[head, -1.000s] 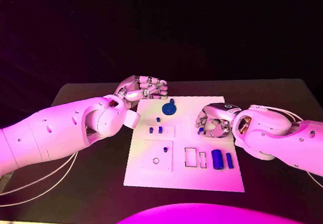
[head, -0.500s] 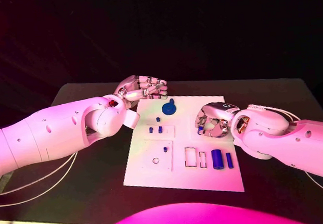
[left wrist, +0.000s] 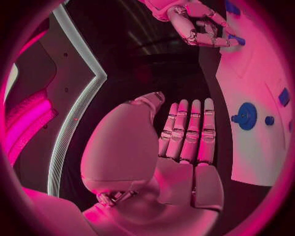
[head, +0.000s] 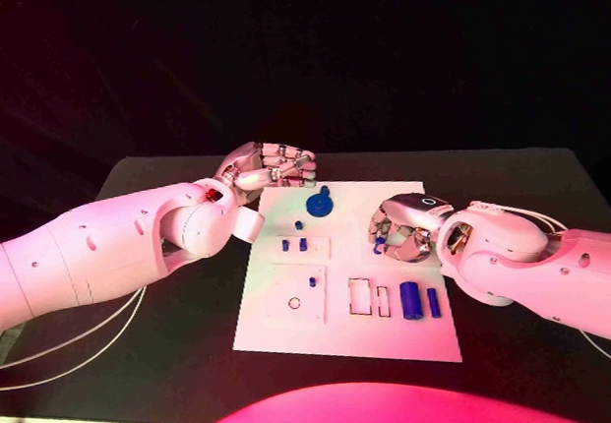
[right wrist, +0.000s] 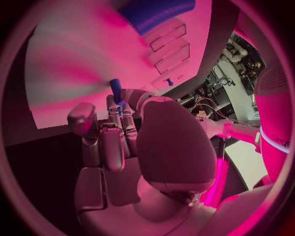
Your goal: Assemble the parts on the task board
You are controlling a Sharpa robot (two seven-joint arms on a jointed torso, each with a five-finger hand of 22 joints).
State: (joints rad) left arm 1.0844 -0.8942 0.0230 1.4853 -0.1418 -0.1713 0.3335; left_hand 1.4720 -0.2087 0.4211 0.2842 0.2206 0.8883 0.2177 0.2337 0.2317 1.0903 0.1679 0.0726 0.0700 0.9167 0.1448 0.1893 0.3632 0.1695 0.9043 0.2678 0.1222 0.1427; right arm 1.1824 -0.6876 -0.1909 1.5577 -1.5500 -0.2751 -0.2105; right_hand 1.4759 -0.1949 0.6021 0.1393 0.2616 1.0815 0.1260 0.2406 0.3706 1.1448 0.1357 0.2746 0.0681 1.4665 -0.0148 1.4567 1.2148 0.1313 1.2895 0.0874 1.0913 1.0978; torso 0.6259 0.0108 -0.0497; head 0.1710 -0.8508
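right hand [head: 403,231] hangs over the board's [head: 347,336] right edge, its fingers [right wrist: 117,114] pinching a small blue part [right wrist: 115,90] that points toward the board, while the left hand [head: 269,165], fingers straight and together, holding nothing, waits off the far left corner.

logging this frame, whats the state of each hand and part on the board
left hand: empty, fingers side by side, off the board's far left corner
right hand: pinches a small blue peg over the task board
round blue part: lying on the board
two blue bars: lying side by side on the board
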